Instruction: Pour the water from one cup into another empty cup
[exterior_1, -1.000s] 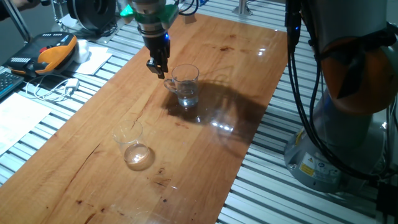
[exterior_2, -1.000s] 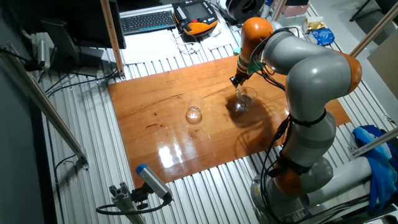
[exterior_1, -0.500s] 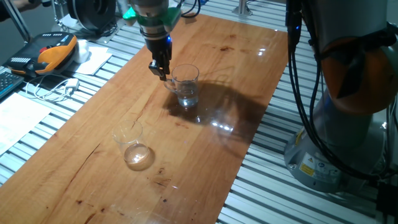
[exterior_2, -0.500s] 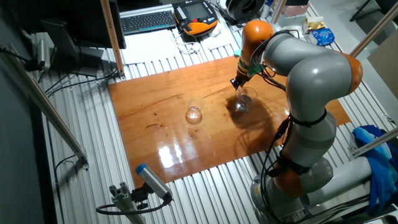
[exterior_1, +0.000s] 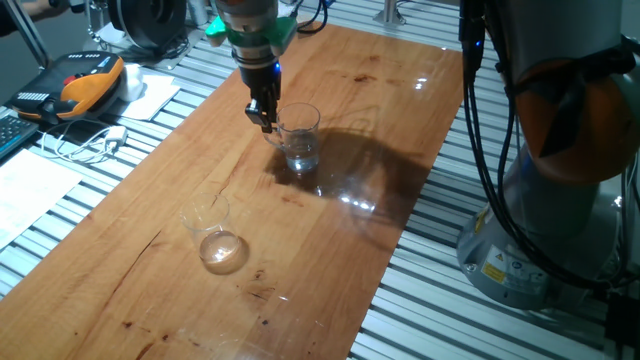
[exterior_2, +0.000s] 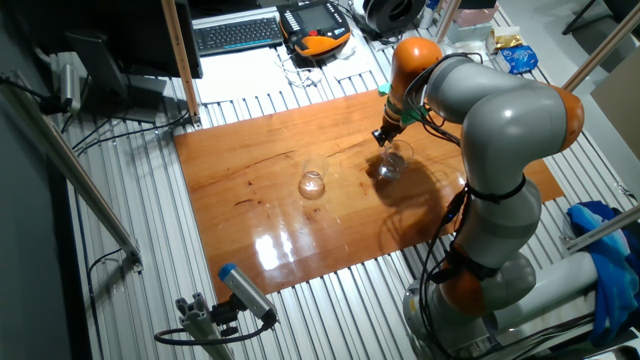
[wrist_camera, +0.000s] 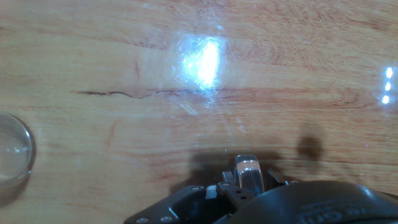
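The clear glass mug (exterior_1: 299, 137) stands on the wooden table (exterior_1: 340, 80) with a little water (exterior_1: 303, 159) in its bottom. Its looped handle (exterior_1: 272, 136) points left. My gripper (exterior_1: 265, 121) hangs right at the handle, fingers pointing down and a little apart, and I cannot tell if they touch it. The other fixed view shows the gripper (exterior_2: 381, 138) at the mug's (exterior_2: 392, 161) upper left. The empty handleless tumbler (exterior_1: 212, 232) stands nearer the front left, also in the other fixed view (exterior_2: 312, 184). In the hand view only the tumbler's rim (wrist_camera: 13, 151) shows at the left edge; the mug's handle shows between the fingers.
An orange and black pendant (exterior_1: 85, 82), cables and papers lie on the slatted bench left of the table. The arm's grey and orange base (exterior_1: 570, 170) stands at the right. A keyboard (exterior_2: 238, 34) lies behind the table.
My gripper has moved slightly down, staying at the mug's handle. The mug and tumbler have not moved.
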